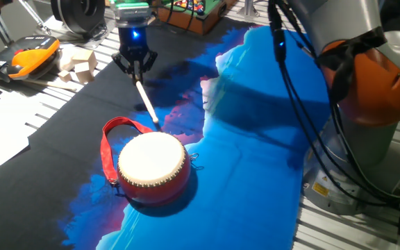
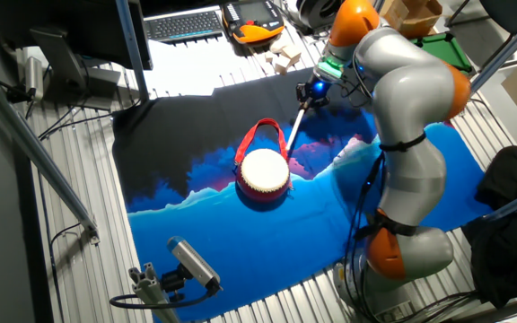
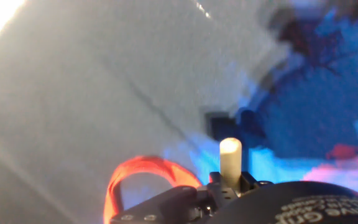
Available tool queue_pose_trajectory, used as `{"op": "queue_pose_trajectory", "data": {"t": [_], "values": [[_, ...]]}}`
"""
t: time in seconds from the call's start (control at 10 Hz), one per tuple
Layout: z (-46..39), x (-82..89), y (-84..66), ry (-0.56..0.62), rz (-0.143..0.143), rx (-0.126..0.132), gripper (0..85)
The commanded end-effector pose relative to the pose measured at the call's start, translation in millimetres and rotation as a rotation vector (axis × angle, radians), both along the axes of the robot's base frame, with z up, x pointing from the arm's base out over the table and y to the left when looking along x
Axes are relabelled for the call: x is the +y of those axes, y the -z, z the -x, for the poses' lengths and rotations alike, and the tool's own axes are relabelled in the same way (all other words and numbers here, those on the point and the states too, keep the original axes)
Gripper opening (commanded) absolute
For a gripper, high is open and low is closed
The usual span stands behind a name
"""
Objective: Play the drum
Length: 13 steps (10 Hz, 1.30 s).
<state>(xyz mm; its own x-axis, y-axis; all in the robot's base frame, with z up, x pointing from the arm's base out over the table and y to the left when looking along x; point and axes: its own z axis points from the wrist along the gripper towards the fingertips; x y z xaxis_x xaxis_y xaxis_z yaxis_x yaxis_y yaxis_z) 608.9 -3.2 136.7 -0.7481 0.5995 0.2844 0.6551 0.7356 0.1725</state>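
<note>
Hand view: tool gripping stick.

Drum: glossy red body, matt cream skin head, metal-looking studs, red cloth strap. Stick by the drum: smooth pale, prob wood. Cloth under the drum: matt fabric, black/blue.

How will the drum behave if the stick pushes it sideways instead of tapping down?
The drum looks squat, resting on its flat base, so it will probably slide on the cloth rather than tip. It seems small and likely light, so a nudge may shift it. Its strap looks floppy and would probably trail along.
</note>
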Motion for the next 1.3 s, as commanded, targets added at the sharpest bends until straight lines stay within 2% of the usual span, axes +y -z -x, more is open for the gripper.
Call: {"op": "queue_pose_trajectory", "data": {"t": [0.0,0.2,0.3,0.5,0.7,1.1,1.2], "values": [[2.6,4.9,-18.0,0.001,-0.001,-0.005,0.0],[8.6,11.4,-27.8,0.009,-0.011,-0.025,0.0],[13.4,11.3,-32.4,0.014,-0.025,-0.039,0.0],[24.9,10.3,-42.2,0.046,-0.053,-0.051,0.0],[32.5,13.5,-43.1,0.079,-0.068,-0.058,0.0],[32.3,12.3,-41.0,0.074,-0.045,-0.047,0.0],[32.3,12.3,-41.0,0.067,-0.025,-0.044,0.0]]}}
